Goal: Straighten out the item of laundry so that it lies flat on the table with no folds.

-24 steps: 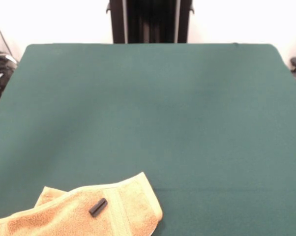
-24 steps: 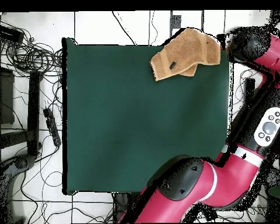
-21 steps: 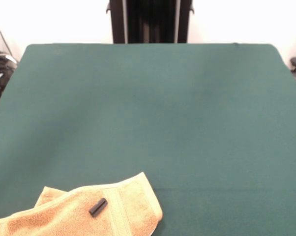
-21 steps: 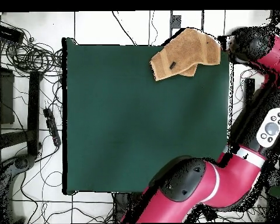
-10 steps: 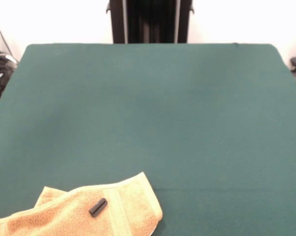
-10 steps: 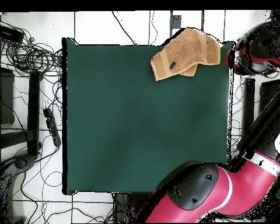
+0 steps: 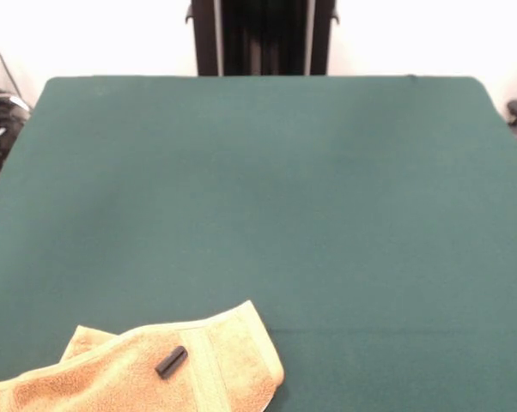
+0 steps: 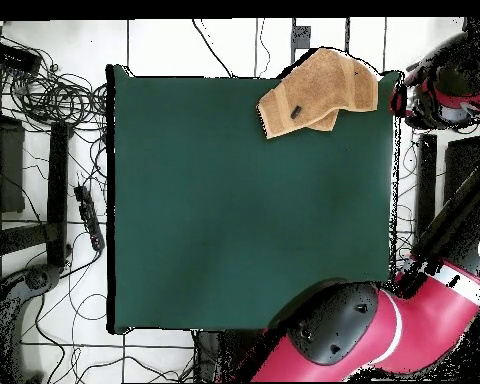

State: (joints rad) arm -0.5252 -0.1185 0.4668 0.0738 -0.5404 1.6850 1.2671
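The golden-orange item of laundry [image 7: 104, 378] lies crumpled and folded over itself at the near left corner of the green table [image 7: 284, 197], partly cut off by the picture's bottom edge. Overhead, the towel [image 8: 324, 85] sits at the top right corner of the table [image 8: 234, 220] and reaches over its top edge. A ribbed band crosses it. The gripper [image 8: 416, 92] at the end of the red and black arm hangs just off the table's right edge, beside the towel and apart from it. Its state does not show. The front view shows no gripper.
A small black cylinder [image 7: 171, 361] rests on the towel near its band, also visible overhead as the cylinder [image 8: 296, 110]. The arm's red links [image 8: 384, 335] curve round the table's bottom right corner. Cables [image 8: 54, 100] and dark stands lie on the floor at the left.
Overhead, the arm's links have swung further to the right and its end has shifted slightly off the table's right edge. The towel and the black cylinder have not moved.
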